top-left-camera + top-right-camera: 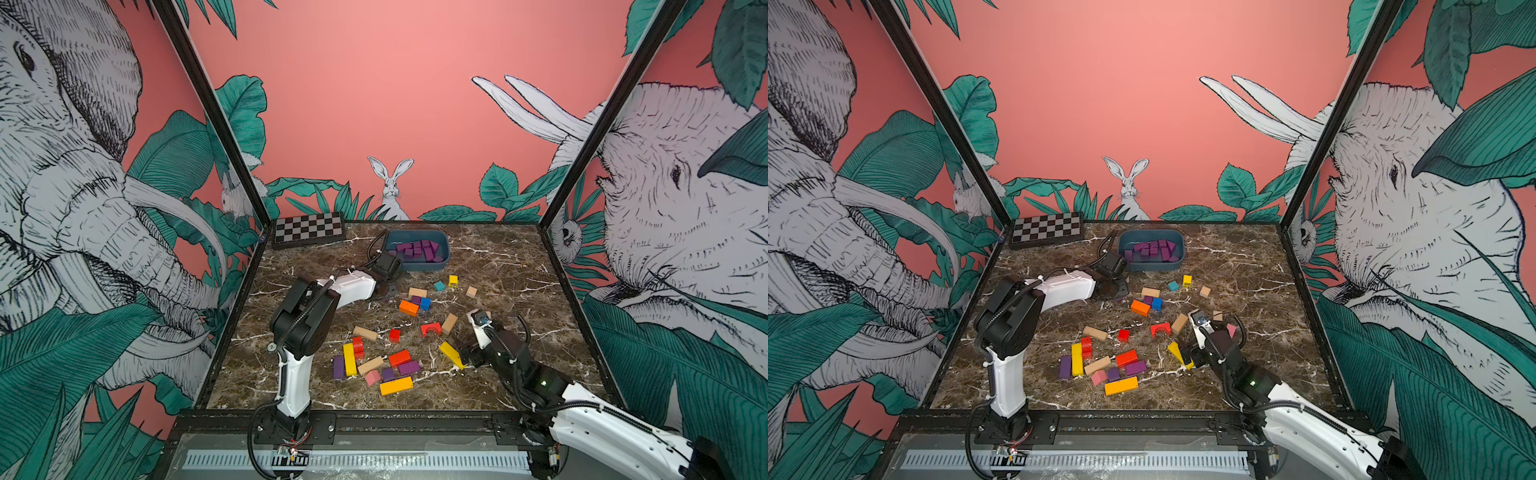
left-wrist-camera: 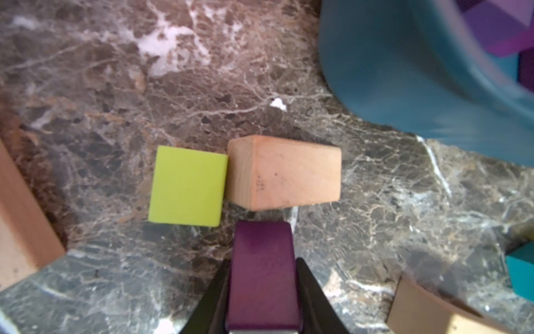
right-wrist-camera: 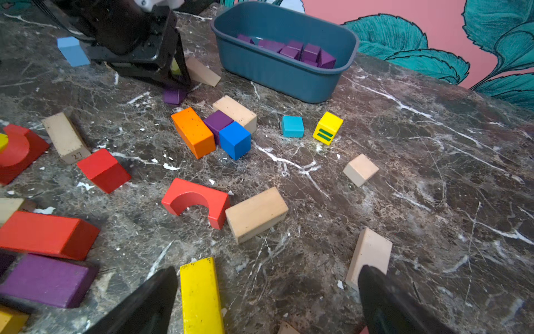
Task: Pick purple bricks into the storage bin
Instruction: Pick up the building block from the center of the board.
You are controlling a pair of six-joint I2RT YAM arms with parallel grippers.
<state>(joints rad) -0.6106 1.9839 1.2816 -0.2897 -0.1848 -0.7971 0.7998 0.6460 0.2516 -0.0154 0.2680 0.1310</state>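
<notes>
Purple tally: most of the purple bricks (image 1: 417, 249) sit piled in the storage bin (image 1: 422, 266) at the far side of the table (image 1: 498, 291). The left gripper (image 2: 263, 261) is clamped tight on one more, the held brick (image 2: 261, 289), low down and just short of the bin's near wall; can't tell if it's clear of the surface. Loose: a purple cube (image 3: 218, 121) wedged between the orange block (image 3: 193, 133) and blue cube (image 3: 234, 140), plus a purple bar (image 1: 338, 367), purple block (image 1: 409, 368) and small purple piece (image 1: 387, 374) in the near cluster. The right gripper (image 3: 267, 273) has its jaws spread wide, holds nothing, and is parked by a yellow bar (image 3: 199, 292). My read: well past halfway, five to go counting the held one.
</notes>
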